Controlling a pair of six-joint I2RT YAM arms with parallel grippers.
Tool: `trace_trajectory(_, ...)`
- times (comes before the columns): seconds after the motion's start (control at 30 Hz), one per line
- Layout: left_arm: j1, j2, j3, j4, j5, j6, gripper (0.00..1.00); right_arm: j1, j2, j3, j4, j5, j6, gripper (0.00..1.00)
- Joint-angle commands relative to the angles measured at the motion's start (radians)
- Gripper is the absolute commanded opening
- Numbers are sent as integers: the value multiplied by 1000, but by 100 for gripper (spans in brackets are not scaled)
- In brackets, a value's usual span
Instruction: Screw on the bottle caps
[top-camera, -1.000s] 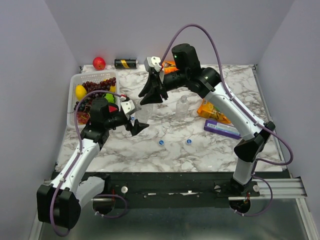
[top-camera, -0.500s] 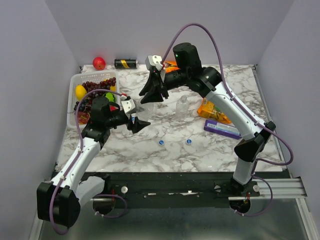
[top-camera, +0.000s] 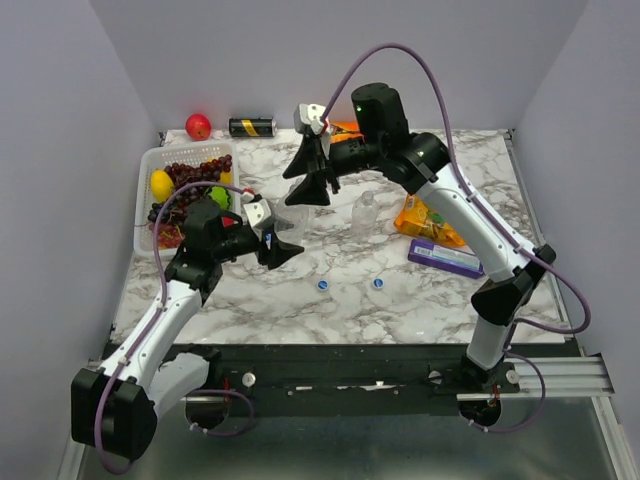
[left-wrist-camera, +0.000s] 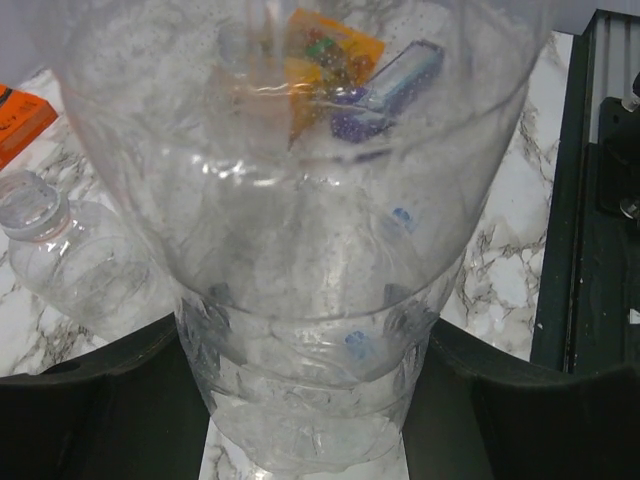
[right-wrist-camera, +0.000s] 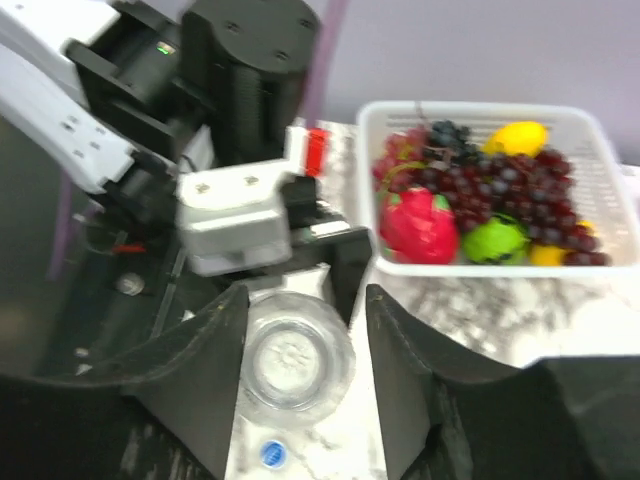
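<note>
The right gripper (top-camera: 309, 190) shifted slightly above the bottle (top-camera: 297, 224); the left gripper (top-camera: 282, 249) edged rightward.

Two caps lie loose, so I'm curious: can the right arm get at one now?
Probably yes: its pincer hangs open above the held bottle, and the caps lie uncovered on bare table.
</note>
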Motion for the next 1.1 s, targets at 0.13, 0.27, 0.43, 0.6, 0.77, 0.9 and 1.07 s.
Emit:
trace_trajectory(0.13,-11,-146,-114,-43,-175,30,1,-134,-287,-223,-12,277,-76,80)
trace_trajectory(0.27,-11,-226,-157,-58,-305,60,0,-134,-454,-544,-30,380,-338,80)
trace_trajectory(0.43,-14,-284,-163,-107,-425,21,0,-136,-461,-753,-197,443,-449,65)
trace_trajectory(0.6,-23,-315,-143,-170,-462,-9,0,-134,-438,-886,-191,460,-564,95)
trace_trajectory(0.77,-23,-320,-130,-211,-465,-2,0,-134,-381,-990,-187,481,-703,78)
trace_trajectory(0.9,-23,-314,-120,-225,-474,4,0,-134,-308,-1007,-175,503,-777,65)
trace_trajectory(1.07,-23,-303,-107,-233,-479,3,0,-134,-225,-1000,-153,500,-829,59)
